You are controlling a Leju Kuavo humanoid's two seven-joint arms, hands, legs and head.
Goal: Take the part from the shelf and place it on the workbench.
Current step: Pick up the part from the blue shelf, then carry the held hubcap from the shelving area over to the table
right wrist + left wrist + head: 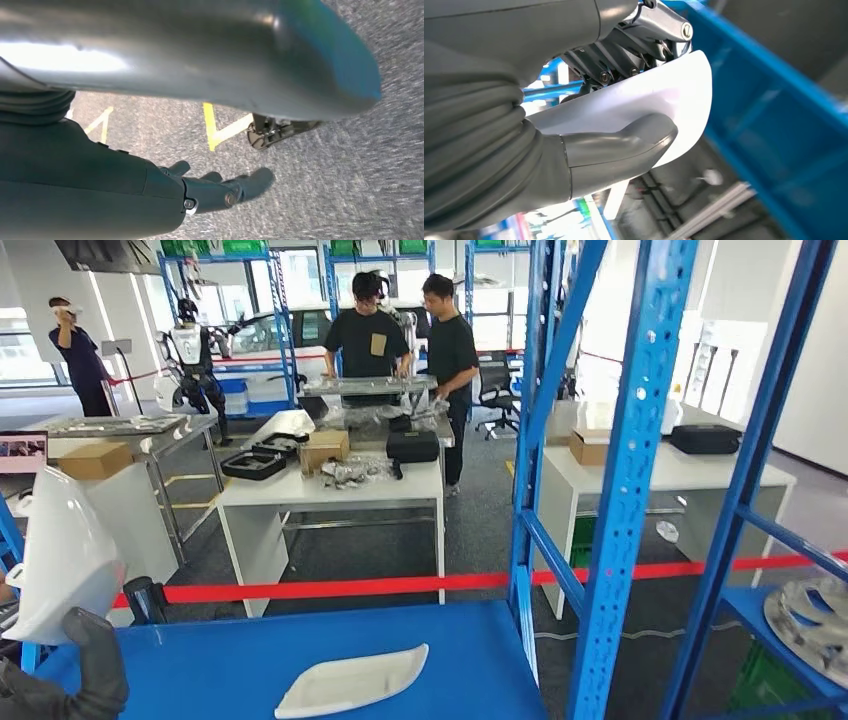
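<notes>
The left hand [624,100] holds a white part [674,100] by its edge, thumb under, fingers [624,55] over, raised beside the blue shelf [230,660]. It looks thin, stiff, light and slick, so grip near the rim. The right hand [220,190] hangs holding nothing, fingers loosely apart.

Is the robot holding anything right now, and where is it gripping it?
Yes. The left robot hand grips a white curved part near its edge, thumb on one face, fingers on the other. The right robot hand holds nothing.
</notes>
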